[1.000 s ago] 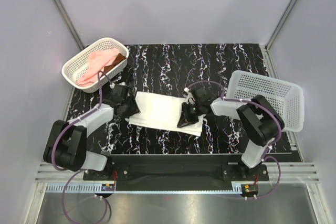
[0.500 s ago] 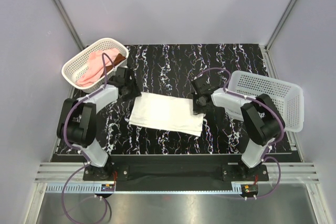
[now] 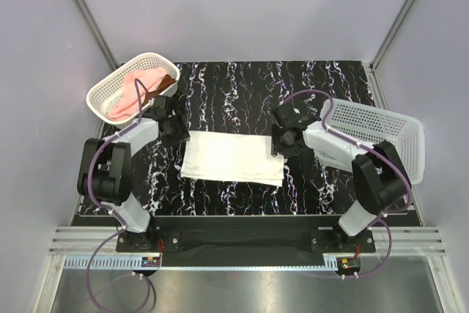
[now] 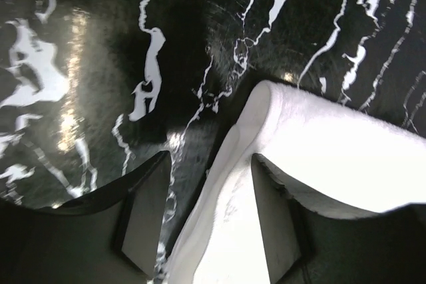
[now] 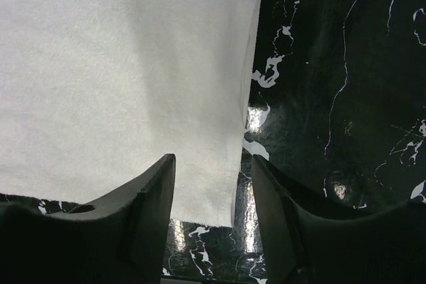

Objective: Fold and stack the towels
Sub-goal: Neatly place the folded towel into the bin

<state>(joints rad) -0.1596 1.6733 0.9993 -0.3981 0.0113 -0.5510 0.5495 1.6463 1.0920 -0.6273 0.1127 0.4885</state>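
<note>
Both arms have shifted since a second ago. The right gripper [image 3: 280,146] has come off the near right corner of the cream-white towel [image 3: 233,157] and now sits at its right edge, further from the bases. The left gripper [image 3: 176,130] has swung up to the far left corner.

We see the towel lying flat as a folded rectangle mid-way across the black marbled table [image 3: 242,86], between the two grippers.

Left wrist view: fingers [image 4: 150,221] spread, with the thick folded edge of the towel running between them, not pinched. Right wrist view: fingers [image 5: 152,214] spread too, over the towel's right edge, gripping nothing.

The pale pink towel [image 3: 132,91] and rust-brown towel [image 3: 165,83] are bunched in the oval basket [image 3: 99,99] at far left. The rectangular basket [image 3: 381,133] sits on the right, beside the right arm.
</note>
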